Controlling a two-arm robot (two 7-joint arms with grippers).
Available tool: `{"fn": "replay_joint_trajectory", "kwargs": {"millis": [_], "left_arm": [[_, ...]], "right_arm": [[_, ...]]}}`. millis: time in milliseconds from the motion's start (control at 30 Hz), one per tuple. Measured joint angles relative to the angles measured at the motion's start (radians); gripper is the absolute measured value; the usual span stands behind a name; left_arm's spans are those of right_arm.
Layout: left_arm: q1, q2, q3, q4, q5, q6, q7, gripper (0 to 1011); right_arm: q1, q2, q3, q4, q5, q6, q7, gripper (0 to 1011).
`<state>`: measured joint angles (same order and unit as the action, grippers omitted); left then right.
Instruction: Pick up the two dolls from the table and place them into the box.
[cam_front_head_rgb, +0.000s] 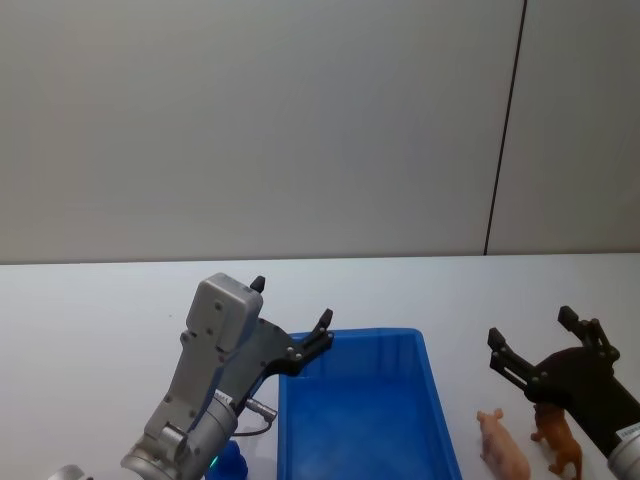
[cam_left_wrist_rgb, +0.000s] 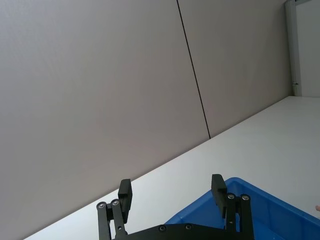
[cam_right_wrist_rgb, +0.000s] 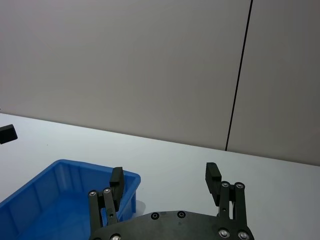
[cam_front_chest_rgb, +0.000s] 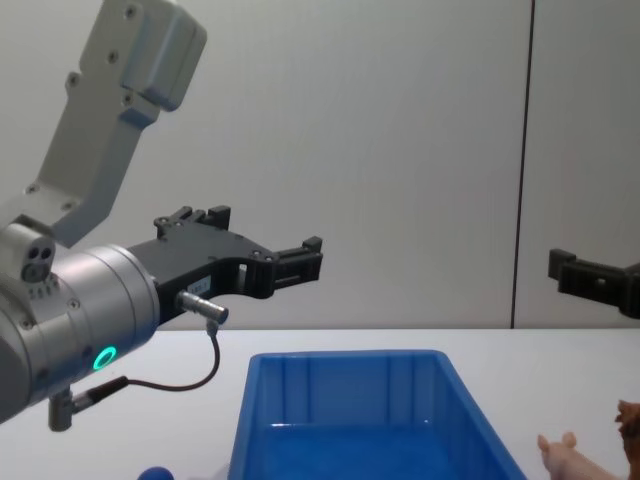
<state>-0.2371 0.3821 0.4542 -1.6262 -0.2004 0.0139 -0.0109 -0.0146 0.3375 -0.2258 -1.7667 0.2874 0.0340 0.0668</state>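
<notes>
Covering part of the lion doll — the right claw, spread wide.

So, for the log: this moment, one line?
left gripper open; right gripper open; pink pig doll, orange lion doll right of blue plastic bin

The bottom edge of the head view cuts off the near end of the box and the near part of the pink pig doll. The orange-brown lion doll, just right of the pig, has its far part hidden behind the open right gripper. The small blue round object, left of the box, is mostly covered by the left arm and clipped below. In the chest view the lower edge leaves just the pig's head and back, and the lion is a sliver at the right edge. A pink speck at the edge of the left wrist view is too small to tell.
</notes>
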Motion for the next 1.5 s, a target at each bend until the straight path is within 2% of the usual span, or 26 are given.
{"fn": "replay_joint_trajectory", "kwargs": {"millis": [967, 1300, 1500], "left_arm": [[0.000, 0.000, 0.000, 0.000, 0.000, 0.000, 0.000, 1001], [0.000, 0.000, 0.000, 0.000, 0.000, 0.000, 0.000, 1002], [0.000, 0.000, 0.000, 0.000, 0.000, 0.000, 0.000, 1002]], "right_arm": [[-0.001, 0.003, 0.002, 0.001, 0.000, 0.000, 0.002, 1001], [-0.030, 0.038, 0.023, -0.004, 0.020, 0.030, 0.010, 1001], [-0.069, 0.071, 0.041, -0.025, 0.036, 0.065, 0.000, 1001]]}}
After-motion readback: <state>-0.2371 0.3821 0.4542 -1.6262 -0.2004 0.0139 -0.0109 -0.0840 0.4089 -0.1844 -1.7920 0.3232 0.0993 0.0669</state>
